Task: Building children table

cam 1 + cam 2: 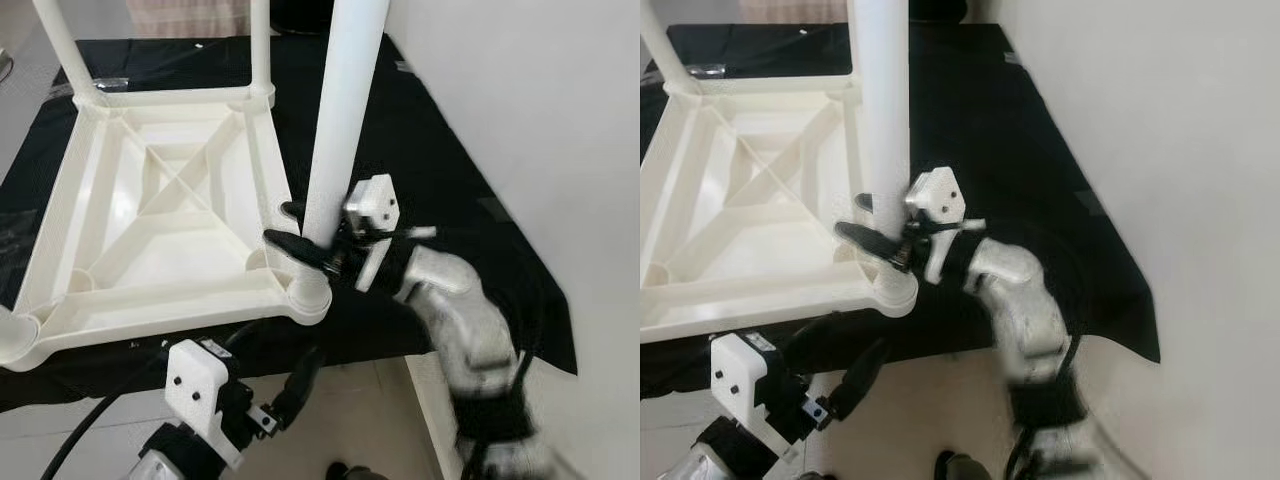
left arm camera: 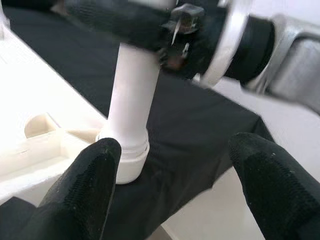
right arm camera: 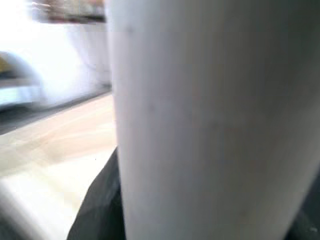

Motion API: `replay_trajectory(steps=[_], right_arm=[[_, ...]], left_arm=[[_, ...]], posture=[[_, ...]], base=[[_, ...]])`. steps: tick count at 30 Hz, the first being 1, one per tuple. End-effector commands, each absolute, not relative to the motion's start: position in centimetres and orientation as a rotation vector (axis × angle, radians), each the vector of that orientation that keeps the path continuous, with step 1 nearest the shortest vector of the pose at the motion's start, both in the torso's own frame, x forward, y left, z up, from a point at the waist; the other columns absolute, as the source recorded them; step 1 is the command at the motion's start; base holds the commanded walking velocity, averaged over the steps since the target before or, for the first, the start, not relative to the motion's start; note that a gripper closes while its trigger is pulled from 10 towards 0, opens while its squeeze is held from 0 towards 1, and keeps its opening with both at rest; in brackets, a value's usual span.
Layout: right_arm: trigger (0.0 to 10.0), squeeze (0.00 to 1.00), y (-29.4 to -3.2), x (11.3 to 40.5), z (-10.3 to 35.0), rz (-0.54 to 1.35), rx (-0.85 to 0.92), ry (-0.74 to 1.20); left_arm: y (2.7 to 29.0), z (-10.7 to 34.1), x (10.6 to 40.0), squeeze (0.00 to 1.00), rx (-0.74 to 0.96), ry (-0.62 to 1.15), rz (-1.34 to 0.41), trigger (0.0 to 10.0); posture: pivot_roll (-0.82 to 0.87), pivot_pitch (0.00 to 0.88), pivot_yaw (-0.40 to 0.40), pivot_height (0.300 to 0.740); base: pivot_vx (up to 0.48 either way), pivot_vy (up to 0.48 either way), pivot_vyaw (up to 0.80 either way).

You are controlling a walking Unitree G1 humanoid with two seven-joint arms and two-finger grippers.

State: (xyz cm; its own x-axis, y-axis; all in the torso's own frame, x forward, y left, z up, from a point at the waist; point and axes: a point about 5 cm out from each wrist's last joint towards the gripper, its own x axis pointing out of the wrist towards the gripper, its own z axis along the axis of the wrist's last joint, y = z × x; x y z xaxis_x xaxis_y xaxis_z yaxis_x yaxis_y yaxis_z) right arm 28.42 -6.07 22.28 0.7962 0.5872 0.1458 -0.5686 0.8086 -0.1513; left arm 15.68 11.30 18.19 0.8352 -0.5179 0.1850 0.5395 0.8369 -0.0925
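Left eye view — right gripper (image 1: pixel 300 235) clenched around upright table leg (image 1: pixel 340 120); left gripper (image 1: pixel 290 395) released, below the corner

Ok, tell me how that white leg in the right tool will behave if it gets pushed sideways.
The leg looks like a stiff, smooth plastic tube, so it probably won't bend but may slip in the right tool. It stands tall in the corner socket of the upturned tabletop; if not fully seated, it could lean or pop out.
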Motion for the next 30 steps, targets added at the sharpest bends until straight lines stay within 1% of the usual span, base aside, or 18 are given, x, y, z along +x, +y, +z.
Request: replay_trajectory(steps=[1, 2, 3, 9, 10, 13, 14, 17, 18, 19, 21, 22, 23, 24, 25, 27, 30], right_arm=[[0.0, 0.0, -7.8, 27.7, 19.0, 0.419, -0.22, -0.019], [0.0, 0.0, -7.8, 27.7, 19.0, 0.419, -0.22, -0.019], [0.0, 0.0, -7.1, 27.3, 18.6, 0.468, -0.186, -0.012], [0.0, 0.0, -6.6, 28.0, 18.4, 0.448, -0.146, 0.002], [10.0, 0.0, -6.8, 28.3, 18.5, 0.446, -0.153, 0.005], [10.0, 0.0, -7.0, 28.6, 19.1, 0.431, -0.149, 0.001], [10.0, 1.0, -7.0, 29.0, 19.8, 0.485, -0.119, -0.025], [10.0, 1.0, -7.0, 29.3, 20.3, 0.525, -0.097, -0.045], [10.0, 1.0, -6.8, 29.7, 21.1, 0.633, -0.066, -0.077], [10.0, 1.0, -6.8, 29.7, 21.1, 0.633, -0.066, -0.077], [10.0, 1.0, -6.7, 30.5, 22.6, 0.864, -0.046, -0.13], [10.0, 1.0, -6.8, 31.0, 23.3, 0.964, -0.079, -0.158], [10.0, 1.0, -6.9, 31.3, 23.6, 1.015, -0.108, -0.172], [10.0, 1.0, -6.9, 31.3, 23.6, 1.015, -0.108, -0.172], [10.0, 0.0, -6.9, 31.8, 24.0, 1.159, -0.143, -0.176], [10.0, 0.0, -6.9, 31.8, 24.0, 1.159, -0.143, -0.176], [10.0, 0.0, -6.7, 32.2, 24.2, 1.33, -0.18, -0.156]], left_arm=[[11.5, 17.7, 15.6, 0.0, -0.158, -0.124, -0.561, 10.0], [11.5, 17.7, 15.6, 0.0, -0.158, -0.124, -0.561, 10.0], [11.6, 17.7, 15.7, 0.0, -0.157, -0.124, -0.562, 10.0], [11.9, 17.6, 15.9, 0.0, -0.145, -0.12, -0.555, 10.0], [12.0, 17.5, 15.9, 0.0, -0.142, -0.12, -0.55, 10.0], [12.0, 17.5, 15.9, 0.0, -0.137, -0.122, -0.544, 10.0], [12.0, 17.6, 15.9, 0.0, -0.136, -0.123, -0.542, 10.0], [12.0, 17.6, 15.8, 0.0, -0.135, -0.124, -0.541, 10.0], [12.0, 17.6, 15.8, 0.0, -0.136, -0.124, -0.541, 10.0], [12.0, 17.6, 15.8, 0.0, -0.136, -0.124, -0.541, 10.0], [11.9, 17.6, 15.6, 0.0, -0.138, -0.124, -0.544, 10.0], [11.8, 17.6, 15.6, 0.0, -0.14, -0.123, -0.546, 10.0], [11.8, 17.7, 15.5, 0.0, -0.141, -0.123, -0.547, 10.0], [11.8, 17.7, 15.5, 0.0, -0.141, -0.123, -0.547, 10.0], [11.7, 17.7, 15.4, 0.0, -0.143, -0.122, -0.548, 10.0], [11.7, 17.7, 15.4, 0.0, -0.143, -0.122, -0.548, 10.0], [11.6, 17.8, 15.1, 0.0, -0.143, -0.121, -0.546, 10.0]], posture=[[-0.03, 0.21, -0.06, 0.74], [-0.03, 0.21, -0.06, 0.74], [-0.02, 0.203, -0.055, 0.74], [0.02, 0.19, -0.055, 0.74], [0.03, 0.192, -0.061, 0.74], [0.03, 0.193, -0.064, 0.74], [0.04, 0.195, -0.067, 0.74], [0.04, 0.195, -0.067, 0.74], [0.04, 0.197, -0.071, 0.74], [0.04, 0.197, -0.071, 0.74], [0.05, 0.201, -0.077, 0.74], [0.06, 0.205, -0.081, 0.74], [0.06, 0.205, -0.081, 0.74], [0.06, 0.205, -0.081, 0.74], [0.06, 0.21, -0.084, 0.74], [0.06, 0.21, -0.084, 0.74], [0.08, 0.222, -0.093, 0.74]], base=[[0.0, 0.0, 0.0], [0.0, 0.0, 0.0], [0.0, 0.0, 0.0], [0.0, 0.0, 0.0], [0.0, 0.0, 0.0], [0.0, 0.0, 0.0], [0.0, 0.0, 0.0], [0.0, 0.0, 0.0], [0.0, 0.0, 0.0], [0.0, 0.0, 0.0], [0.0, 0.0, 0.0], [0.0, 0.0, 0.0], [0.0, 0.0, 0.0], [0.0, 0.0, 0.0], [0.0, 0.0, 0.0], [0.0, 0.0, 0.0], [0.0, 0.0, 0.0]])
